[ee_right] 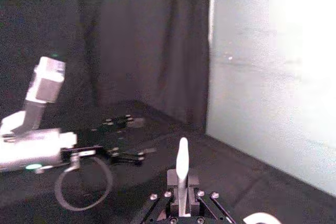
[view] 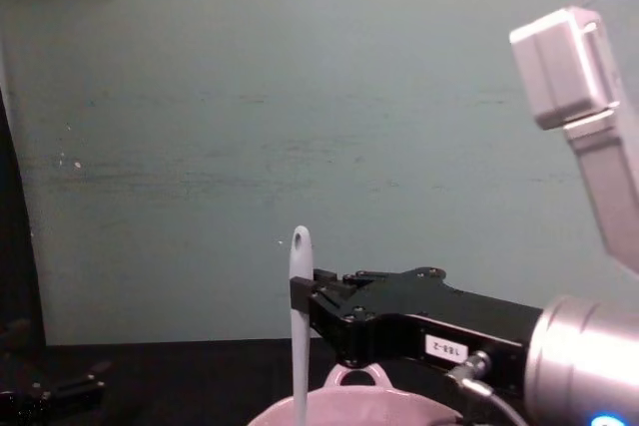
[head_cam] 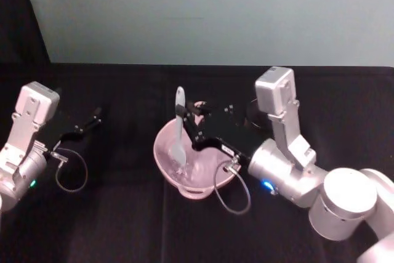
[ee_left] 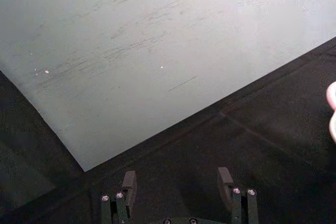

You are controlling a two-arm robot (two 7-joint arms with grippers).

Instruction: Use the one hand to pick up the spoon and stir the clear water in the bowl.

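Spoon upright in the bowl, right gripper pinching it!
At the centre of the head view the right gripper clamps the spoon's handle partway up, scoop end down inside the pink bowl on the black counter. At the far left of the frame the left gripper hangs parked, jaws spread, well apart from the bowl.

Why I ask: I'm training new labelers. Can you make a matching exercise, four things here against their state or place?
1 spoon
2 bowl
3 left gripper
4 right gripper

A open, empty, on the robot's left
B shut on the spoon's handle
C upright, lower end inside the bowl
D pink, at the centre of the head view

Pairs: 1-C, 2-D, 3-A, 4-B
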